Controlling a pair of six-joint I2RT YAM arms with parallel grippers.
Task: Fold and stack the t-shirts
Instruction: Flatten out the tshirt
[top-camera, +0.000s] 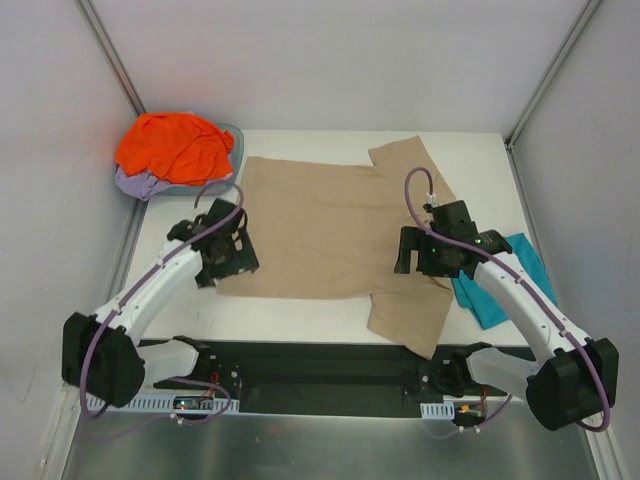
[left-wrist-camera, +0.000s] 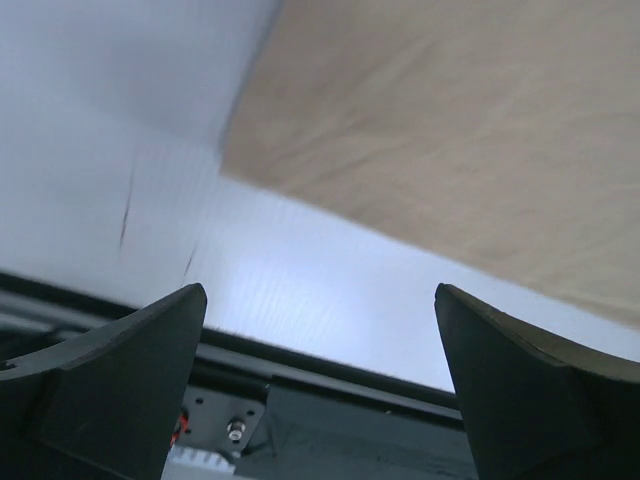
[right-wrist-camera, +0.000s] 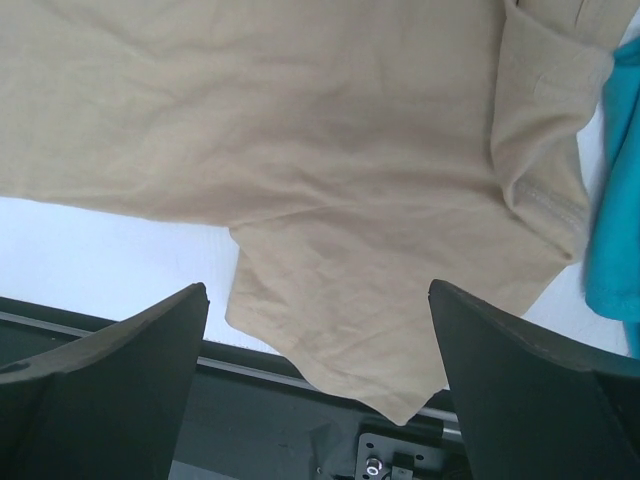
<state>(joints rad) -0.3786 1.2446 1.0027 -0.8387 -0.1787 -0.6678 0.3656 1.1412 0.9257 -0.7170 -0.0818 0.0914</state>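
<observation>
Here the tan t-shirt (top-camera: 320, 225) lies spread flat on the white table (top-camera: 300, 310). Its hem is to the left and its two short sleeves are to the right, one pointing to the far side and one hanging over the near edge. The cloth is plain, with light wrinkles.

The left gripper (top-camera: 228, 255) hangs over the near corner of the hem with its fingers wide apart and nothing between them. The right gripper (top-camera: 425, 250) hangs over the shoulder near the lower sleeve, also spread and holding nothing.

Only the top view shows the whole shirt and the other shirts. The orange t-shirt (top-camera: 175, 145) lies crumpled on the lavender t-shirt (top-camera: 135, 183) in a basin (top-camera: 237, 140) at the far left corner. The teal t-shirt (top-camera: 500, 290) lies at the right, just beside the tan one, and the right arm covers a part of it.

The left wrist view, a little blurred, shows only the hem corner (left-wrist-camera: 480, 130) and bare table, with the black rail (left-wrist-camera: 350, 420) below. The right wrist view shows what the top view cannot: the seam and folds of the near sleeve (right-wrist-camera: 330, 320), whose tip lies over the rail, and a strip of teal cloth (right-wrist-camera: 615, 200) touching the shirt's edge.
</observation>
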